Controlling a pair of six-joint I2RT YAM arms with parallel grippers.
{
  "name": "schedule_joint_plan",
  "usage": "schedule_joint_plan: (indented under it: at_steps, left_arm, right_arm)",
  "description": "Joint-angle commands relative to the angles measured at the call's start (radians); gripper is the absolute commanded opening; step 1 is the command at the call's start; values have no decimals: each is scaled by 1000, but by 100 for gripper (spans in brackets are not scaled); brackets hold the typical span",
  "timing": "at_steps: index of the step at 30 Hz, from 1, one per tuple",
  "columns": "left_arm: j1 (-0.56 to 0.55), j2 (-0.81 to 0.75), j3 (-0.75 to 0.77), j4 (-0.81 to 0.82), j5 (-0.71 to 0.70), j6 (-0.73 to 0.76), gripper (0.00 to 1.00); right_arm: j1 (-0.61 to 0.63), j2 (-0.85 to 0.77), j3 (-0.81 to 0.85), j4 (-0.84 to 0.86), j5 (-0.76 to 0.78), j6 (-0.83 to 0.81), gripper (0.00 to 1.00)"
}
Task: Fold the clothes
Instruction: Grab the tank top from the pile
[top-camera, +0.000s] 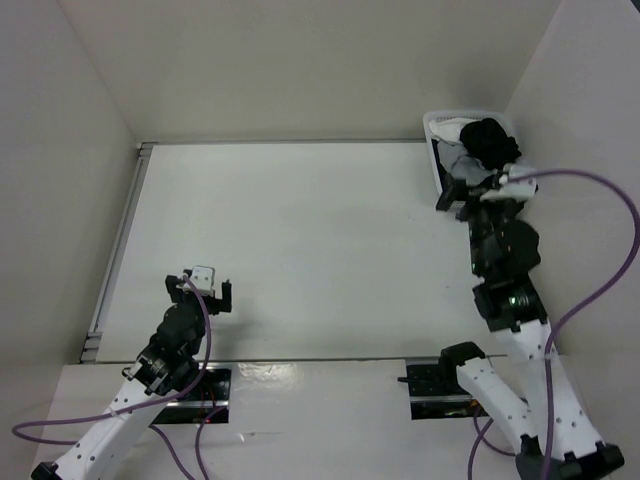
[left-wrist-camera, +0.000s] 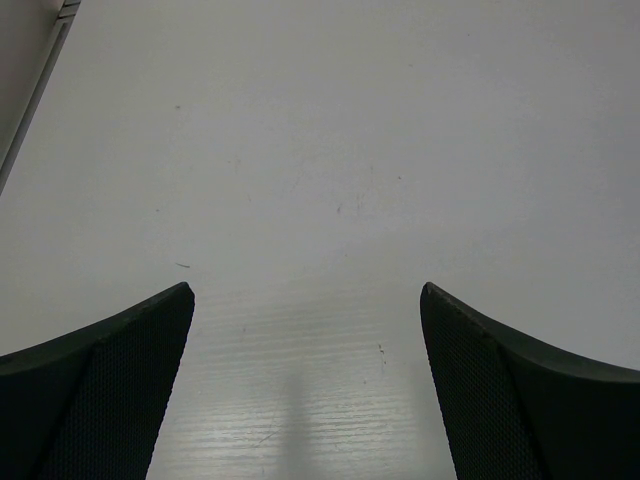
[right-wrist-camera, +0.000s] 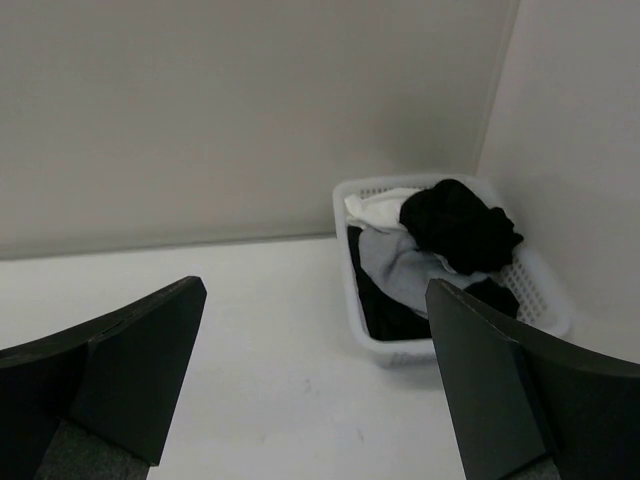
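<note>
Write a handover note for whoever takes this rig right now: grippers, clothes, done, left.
Left gripper: open, empty, over bare table.
Right gripper: open, empty, facing the white basket, not touching it.
Black top: bunched on top of the white garment and grey garment in that basket, far right corner.
Done: nothing; no garment is out.
Left: pull the top out, spread it on the table, fold it.
</note>
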Motion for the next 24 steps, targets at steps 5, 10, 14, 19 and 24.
schedule_joint_plan:
  at_steps: [5,10,14,19,24]
  left_arm:
    - [-5,-133,-32,29,-11,-13,100]
    - [-5,-133,-32,29,-11,-13,100]
    - [-5,-133,-32,29,-11,-13,100]
    - [-5,-133,-32,29,-11,-13,100]
    - [-5,-133,-32,29,15,4,100]
  right_arm:
    - [-20,216,132,-178,21,91,100]
    - [-55,313,191,-212,31,168,100]
    - [-90,277,139,-212,-32,182,100]
    - [-90,257,108,-207,-15,149,100]
    - [-90,303,111,-144,5,137,100]
